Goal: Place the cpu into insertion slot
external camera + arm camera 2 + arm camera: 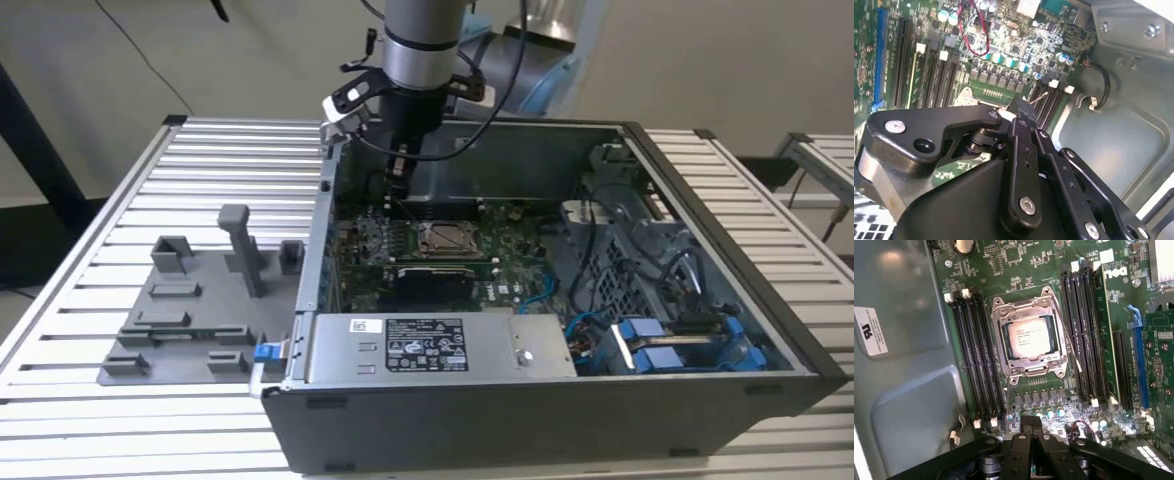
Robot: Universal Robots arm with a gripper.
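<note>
Silvery-tan square cpu [1026,337] seated in metal-framed insertion slot [1030,369]; black pincer [396,192] narrow, empty, at slot's 11 o'clock in the exterior view; placement judged done, no realignment needed.

The open computer case [534,425] on the slatted desk [200,170] is taken in whole by the exterior view, from high up and well back, facing the arm [420,40] across it. In both wrist views the motherboard [1029,270] is looked down upon at close range, past the black linkage of the gripper [1027,421]. The motherboard is shared by all three views; the insertion slot [1029,337] is framed in the first wrist view.
</note>
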